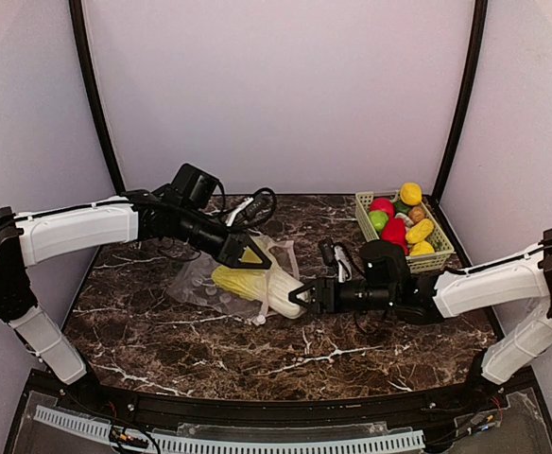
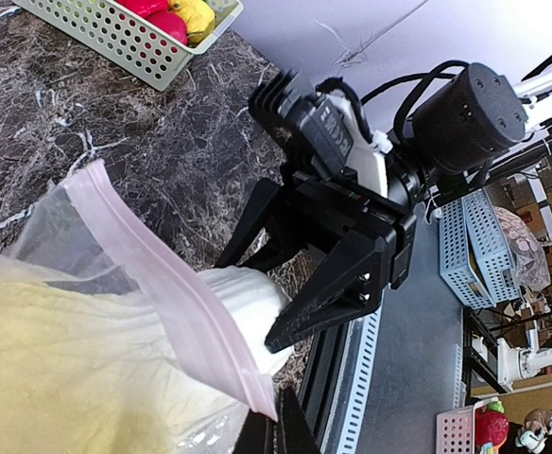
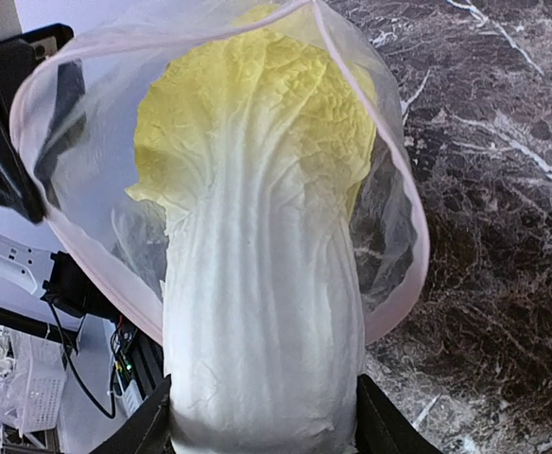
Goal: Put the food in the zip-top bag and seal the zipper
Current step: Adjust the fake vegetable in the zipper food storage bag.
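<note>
The zip-top bag [image 1: 198,281] lies at the table's middle, its mouth held open towards the right. My left gripper [image 1: 249,255] is shut on the pink zipper strip [image 2: 163,284] at the mouth's edge, as the left wrist view [image 2: 278,418] shows. My right gripper [image 1: 301,295] is shut on the white stem of the yellow-white cabbage [image 1: 257,284]. The leafy end of the cabbage [image 3: 257,180] is inside the bag's mouth, whose pink rim [image 3: 416,255] rings it. The stem end [image 2: 248,303] sticks out between the right fingers [image 2: 333,293]. A white slider tab shows at the mouth's front end.
A light green mesh basket [image 1: 365,223] at the back right holds several toy foods, red, green and yellow. It also shows in the left wrist view [image 2: 125,38]. The table is dark marble [image 1: 257,359], with walls on three sides.
</note>
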Action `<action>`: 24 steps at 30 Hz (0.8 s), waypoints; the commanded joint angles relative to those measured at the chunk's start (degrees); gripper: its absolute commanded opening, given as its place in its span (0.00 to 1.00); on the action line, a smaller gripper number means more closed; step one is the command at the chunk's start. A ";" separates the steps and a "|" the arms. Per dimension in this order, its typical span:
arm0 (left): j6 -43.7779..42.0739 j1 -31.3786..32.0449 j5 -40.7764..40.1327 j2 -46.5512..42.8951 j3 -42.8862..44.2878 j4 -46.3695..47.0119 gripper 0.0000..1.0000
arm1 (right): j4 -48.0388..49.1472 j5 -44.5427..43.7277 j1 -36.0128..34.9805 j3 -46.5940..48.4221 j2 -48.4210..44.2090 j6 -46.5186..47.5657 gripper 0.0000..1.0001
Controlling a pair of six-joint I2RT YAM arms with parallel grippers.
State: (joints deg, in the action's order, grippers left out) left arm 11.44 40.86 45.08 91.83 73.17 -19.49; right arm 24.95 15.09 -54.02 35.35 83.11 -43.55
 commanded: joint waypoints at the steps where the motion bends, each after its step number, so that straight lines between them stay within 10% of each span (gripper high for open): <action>1: -2.40 1.59 -1.08 -0.51 0.98 -1.61 0.01 | -4.03 -3.80 -1.37 6.37 -0.41 3.14 0.51; 15: -0.92 3.95 6.34 -0.57 -0.18 2.61 0.01 | -10.65 -7.83 -3.45 19.23 9.78 7.68 0.55; 24: -0.41 3.69 5.37 -1.97 -0.56 3.12 0.01 | -10.62 -7.77 -3.68 20.60 11.69 7.64 0.75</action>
State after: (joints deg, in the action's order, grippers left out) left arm 11.79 44.53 50.54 91.83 72.90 -15.92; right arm 12.73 7.84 -57.04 53.91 95.18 -36.40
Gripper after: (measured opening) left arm 0.008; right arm 0.687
